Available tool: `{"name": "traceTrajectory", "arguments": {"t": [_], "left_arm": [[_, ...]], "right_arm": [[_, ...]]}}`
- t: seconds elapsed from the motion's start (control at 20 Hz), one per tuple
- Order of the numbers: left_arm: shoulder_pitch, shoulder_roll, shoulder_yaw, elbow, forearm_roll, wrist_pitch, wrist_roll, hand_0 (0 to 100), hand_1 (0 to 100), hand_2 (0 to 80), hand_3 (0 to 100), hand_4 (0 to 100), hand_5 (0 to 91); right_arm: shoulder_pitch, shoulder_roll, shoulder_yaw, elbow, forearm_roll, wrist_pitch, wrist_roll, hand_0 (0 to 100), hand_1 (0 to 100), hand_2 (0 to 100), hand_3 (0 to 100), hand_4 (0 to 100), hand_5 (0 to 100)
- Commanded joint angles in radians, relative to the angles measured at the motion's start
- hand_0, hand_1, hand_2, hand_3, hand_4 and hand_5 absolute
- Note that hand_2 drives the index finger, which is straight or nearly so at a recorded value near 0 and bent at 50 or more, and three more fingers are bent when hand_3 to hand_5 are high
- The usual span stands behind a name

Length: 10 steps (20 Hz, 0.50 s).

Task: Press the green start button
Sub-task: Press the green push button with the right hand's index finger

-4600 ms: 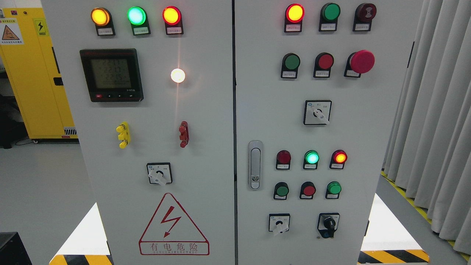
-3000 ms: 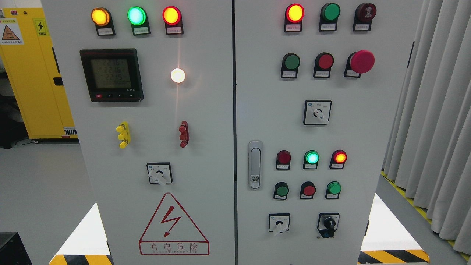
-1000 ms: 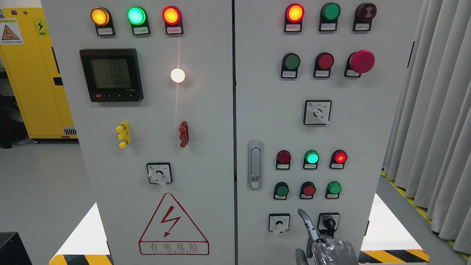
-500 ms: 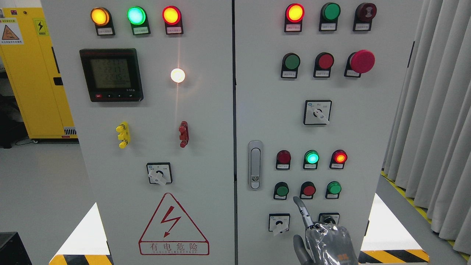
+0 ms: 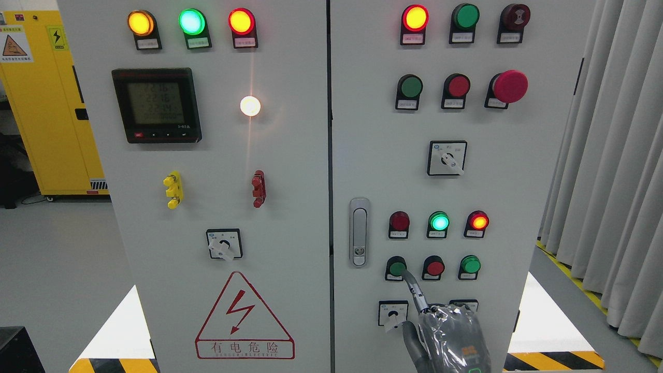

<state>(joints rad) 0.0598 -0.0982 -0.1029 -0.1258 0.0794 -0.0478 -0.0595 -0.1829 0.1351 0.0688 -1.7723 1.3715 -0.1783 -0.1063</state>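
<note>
Half a second back the index fingertip sat lower, below the red button; now it has climbed toward ten o'clock and reaches the lower right edge of the green start button. Right hand, bottom edge right of centre: forefinger out straight, other fingers curled under, holding nothing. Left hand not seen. Target sits leftmost in the lower row of three on the right-hand door, at about five o'clock from the door latch.

Judgement: tip is off-centre; nudge slightly toward ten o'clock, then push straight in.

Nearby: red button just beside at three o'clock, selector switch at six o'clock, close beside the knuckles. Either could be brushed.
</note>
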Motion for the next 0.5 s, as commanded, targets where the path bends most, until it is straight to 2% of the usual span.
{"name": "traceTrajectory", "arguments": {"t": [0.0,0.45], "left_arm": [[0.000,0.000,0.000,0.000,0.000,0.000,0.000,12,56,0.0,0,0,0.0],[0.000,0.000,0.000,0.000,-0.001,0.000,0.000,12,56,0.0,0,0,0.0]], "right_arm": [[-0.013,0.003,0.019,0.057,-0.003,0.002,-0.001,67,100,0,96,97,100],[-0.015,0.003,0.008,0.057,-0.012,0.002,0.000,66,100,0,97,97,100]]}}
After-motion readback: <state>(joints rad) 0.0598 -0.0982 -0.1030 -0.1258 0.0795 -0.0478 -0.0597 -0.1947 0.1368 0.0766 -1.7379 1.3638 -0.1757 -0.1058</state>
